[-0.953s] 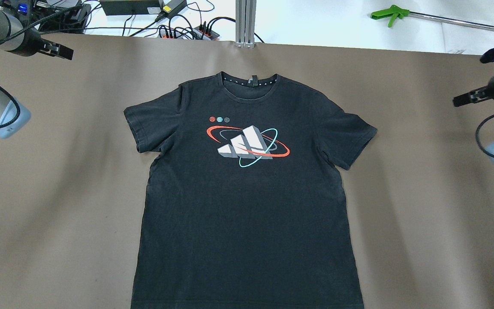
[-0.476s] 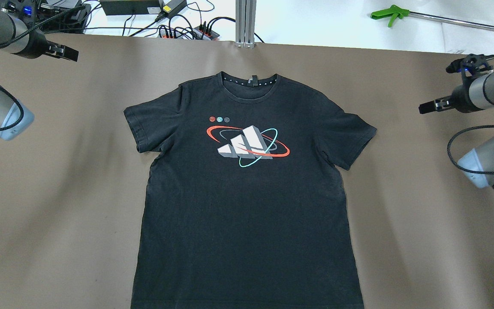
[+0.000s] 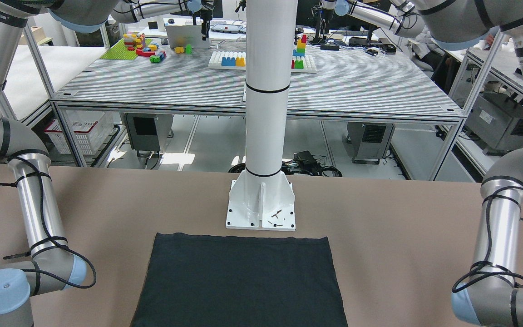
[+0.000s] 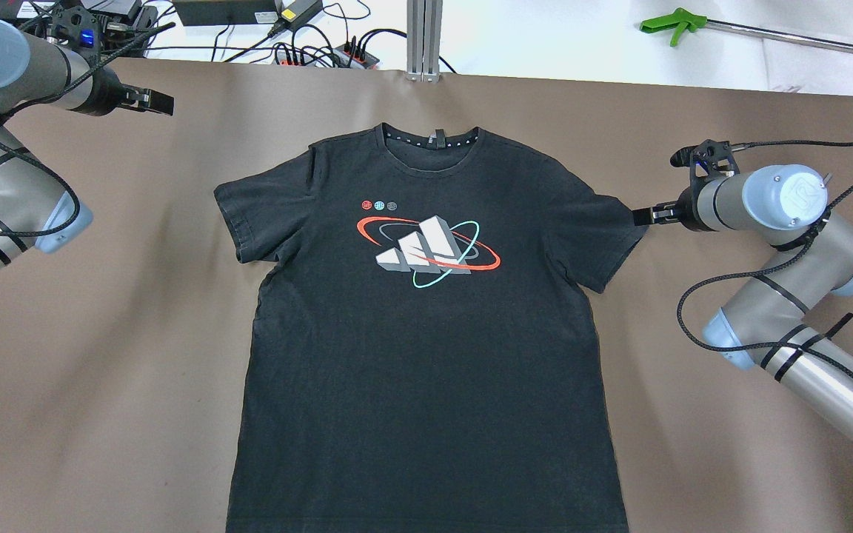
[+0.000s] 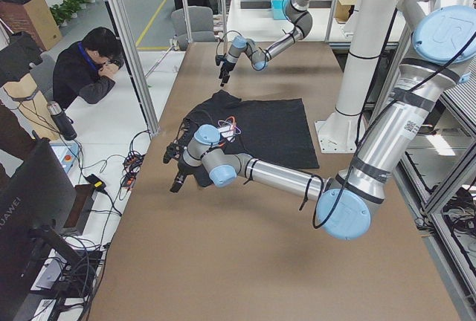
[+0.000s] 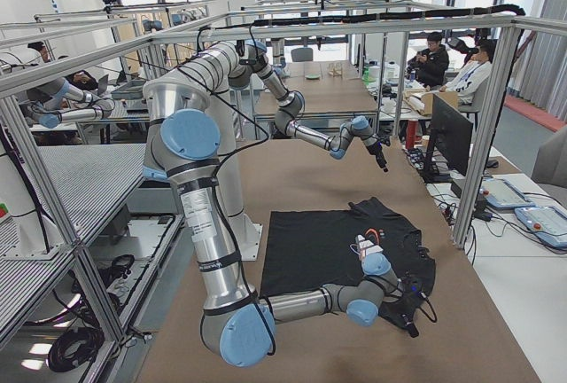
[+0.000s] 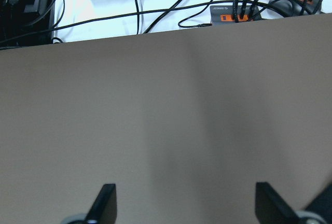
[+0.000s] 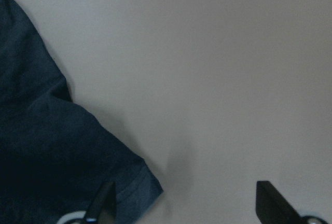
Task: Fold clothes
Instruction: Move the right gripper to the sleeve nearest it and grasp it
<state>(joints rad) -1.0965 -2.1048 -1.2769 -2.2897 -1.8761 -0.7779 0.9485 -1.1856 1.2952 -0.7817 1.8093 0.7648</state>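
Both my left tool (image 4: 158, 103) and right tool (image 4: 641, 216) are spread apart and empty, the black shirt (image 4: 426, 370) lies flat on the worktop (image 4: 101, 385), and I think folding starts with the right one pinching the sleeve (image 4: 610, 238) beside it.

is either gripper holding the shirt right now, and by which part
Nothing is held. The right gripper is open at a sleeve end of the t-shirt, not closed on it; the left gripper is open over bare table.
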